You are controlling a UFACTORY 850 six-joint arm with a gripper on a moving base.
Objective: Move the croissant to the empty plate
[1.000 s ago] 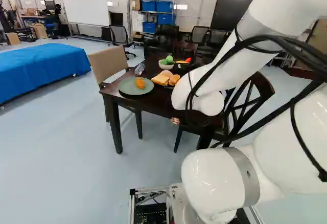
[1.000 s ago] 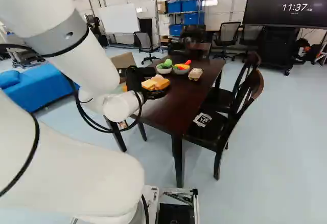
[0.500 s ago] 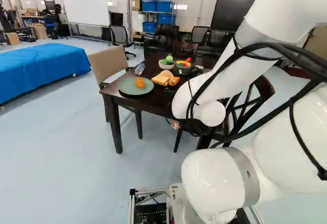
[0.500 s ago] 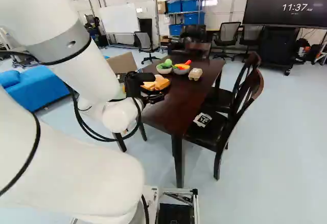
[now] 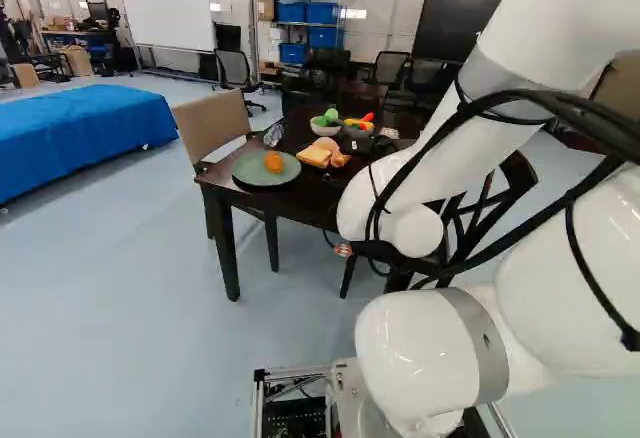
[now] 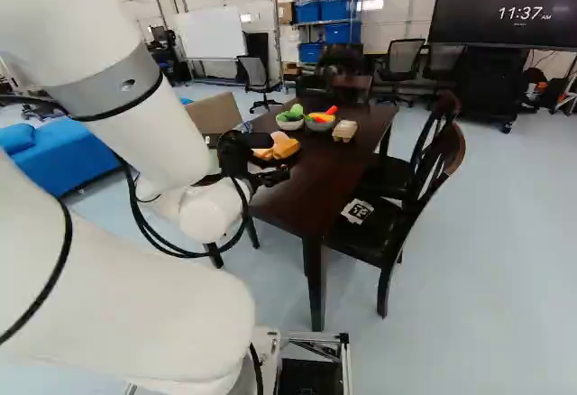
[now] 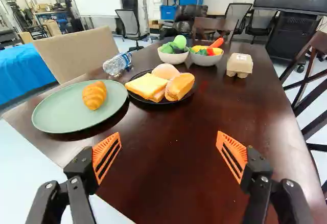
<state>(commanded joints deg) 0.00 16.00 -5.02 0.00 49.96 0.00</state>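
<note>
My gripper (image 6: 273, 177) hangs at the near side of the table, its fingers small and dark in the right base view. In the wrist view the gripper (image 7: 168, 134) stands open, orange pads wide apart with only bare tabletop between them. The golden croissant (image 7: 94, 95) lies on a pale green plate (image 7: 56, 114), ahead of the gripper and toward the blue-covered table's side. Beside that plate, a black plate (image 7: 190, 92) carries a sandwich (image 7: 146, 85), a filled bun (image 7: 180, 86) and a round bun (image 7: 165, 71). Neither plate touches the gripper.
Beyond the plates on the dark table (image 7: 230, 111) are a clear bottle (image 7: 117, 63), two bowls of toy vegetables (image 7: 173, 57) (image 7: 206, 59) and an egg carton (image 7: 239, 64). A beige chair (image 7: 76, 55) stands beside the green plate; dark chairs (image 6: 397, 224) line the table's other side.
The gripper has hardly moved, still hiding part of the breads in the right base view. The croissant stays on its plate, and the base has not moved.
</note>
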